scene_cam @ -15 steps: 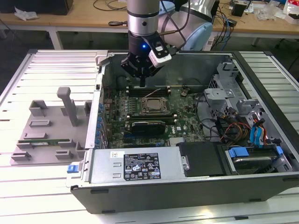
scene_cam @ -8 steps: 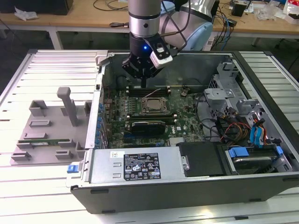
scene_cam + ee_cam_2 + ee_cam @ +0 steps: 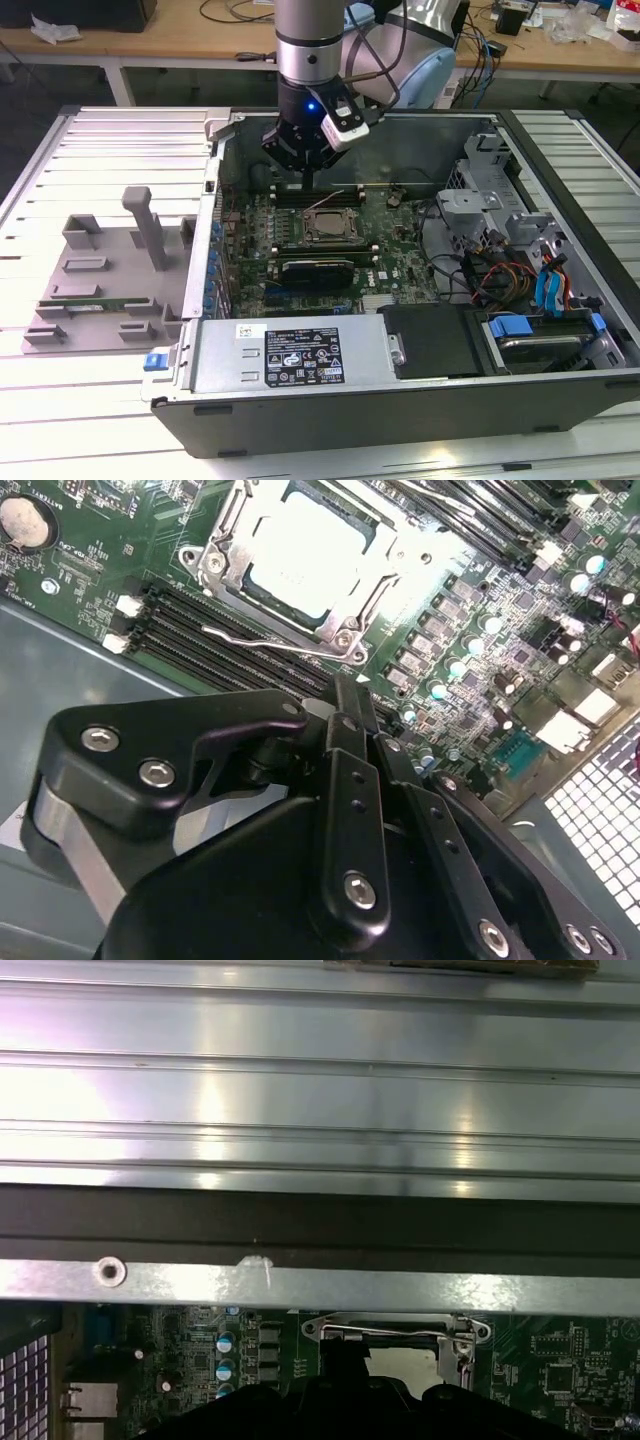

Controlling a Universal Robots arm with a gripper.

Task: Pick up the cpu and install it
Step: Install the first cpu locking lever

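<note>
Here, inside an open computer case [image 3: 400, 400] on the worktop [image 3: 100, 140]: the cpu [image 3: 305, 560], seated in its motherboard socket, shiny silver top up. Just above and beside the socket, the gripper [image 3: 345, 685], fingers drawn together, nothing between them. Probably light, stiff, slick on top and fragile underneath; best taken by opposite edges. Socket half cut off in the first wrist view; fingertips hard to make out.

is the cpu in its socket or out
In: the cpu lies flat inside the socket's metal frame on the motherboard.
</note>
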